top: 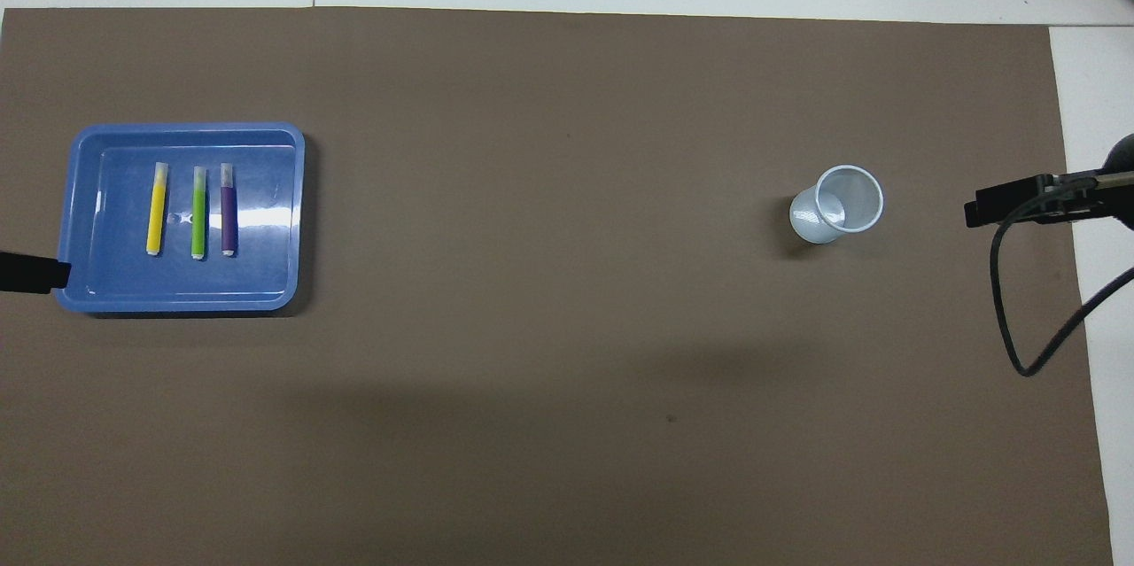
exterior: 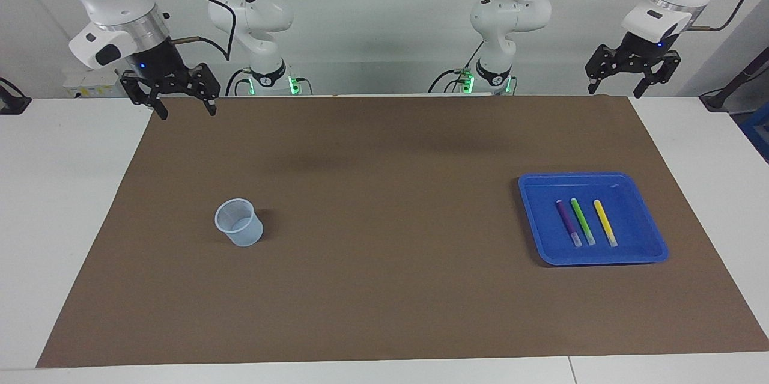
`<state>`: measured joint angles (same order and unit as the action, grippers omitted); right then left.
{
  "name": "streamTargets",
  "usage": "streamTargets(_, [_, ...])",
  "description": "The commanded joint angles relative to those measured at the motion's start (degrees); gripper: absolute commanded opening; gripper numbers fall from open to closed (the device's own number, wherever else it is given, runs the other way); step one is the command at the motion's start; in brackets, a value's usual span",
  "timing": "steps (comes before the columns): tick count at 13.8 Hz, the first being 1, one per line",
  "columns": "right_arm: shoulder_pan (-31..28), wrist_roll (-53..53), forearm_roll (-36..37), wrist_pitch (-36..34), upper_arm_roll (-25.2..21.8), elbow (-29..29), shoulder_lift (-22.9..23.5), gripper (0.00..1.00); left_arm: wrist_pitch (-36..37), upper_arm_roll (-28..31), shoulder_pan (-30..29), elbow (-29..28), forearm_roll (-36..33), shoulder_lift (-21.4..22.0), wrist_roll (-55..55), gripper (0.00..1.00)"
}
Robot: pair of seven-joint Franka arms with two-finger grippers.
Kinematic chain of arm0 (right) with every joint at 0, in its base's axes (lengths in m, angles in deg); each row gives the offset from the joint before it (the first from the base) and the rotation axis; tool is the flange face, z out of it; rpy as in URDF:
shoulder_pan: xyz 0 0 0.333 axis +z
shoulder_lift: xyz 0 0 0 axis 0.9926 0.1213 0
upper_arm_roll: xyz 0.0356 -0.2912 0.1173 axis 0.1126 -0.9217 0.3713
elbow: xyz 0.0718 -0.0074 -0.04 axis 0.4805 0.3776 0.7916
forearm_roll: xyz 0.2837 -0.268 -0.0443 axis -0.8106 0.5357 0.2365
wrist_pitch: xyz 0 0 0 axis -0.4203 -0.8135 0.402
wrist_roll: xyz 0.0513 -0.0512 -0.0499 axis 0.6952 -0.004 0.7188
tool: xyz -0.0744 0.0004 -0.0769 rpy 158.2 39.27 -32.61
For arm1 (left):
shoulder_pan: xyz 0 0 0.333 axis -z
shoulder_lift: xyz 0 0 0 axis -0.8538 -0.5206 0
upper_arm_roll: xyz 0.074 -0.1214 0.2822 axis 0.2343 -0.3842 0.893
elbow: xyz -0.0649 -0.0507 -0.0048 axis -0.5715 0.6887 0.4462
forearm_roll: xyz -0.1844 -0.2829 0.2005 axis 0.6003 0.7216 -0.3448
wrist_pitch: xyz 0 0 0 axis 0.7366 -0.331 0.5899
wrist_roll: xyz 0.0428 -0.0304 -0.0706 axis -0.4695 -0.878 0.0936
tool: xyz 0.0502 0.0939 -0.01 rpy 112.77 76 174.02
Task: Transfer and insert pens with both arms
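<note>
Lying side by side in blue tray [exterior: 652, 252]: purple pen [exterior: 568, 223], green pen [exterior: 582, 221], yellow pen [exterior: 605, 222] | standing empty, well apart from tray: clear cup [exterior: 239, 222] | hovering released, empty: left gripper [exterior: 616, 84], right gripper [exterior: 187, 110] | nothing transferred; all three pens remaining.
</note>
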<state>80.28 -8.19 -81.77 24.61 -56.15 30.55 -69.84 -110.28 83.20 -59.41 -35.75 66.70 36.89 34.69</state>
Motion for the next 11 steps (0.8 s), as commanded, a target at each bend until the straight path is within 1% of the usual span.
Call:
streamTargets(1, [-0.6,-0.5,0.1,-0.5,0.3,-0.9,0.7,1.00,0.5,0.5,0.7,-0.6,-1.1,0.8,-0.4,1.00])
streamTargets(11, [-0.6,-0.6,-0.4,-0.2,0.2,-0.8,0.7,1.00,0.5,0.5,0.7,-0.6,-1.1,0.8,-0.4,1.00])
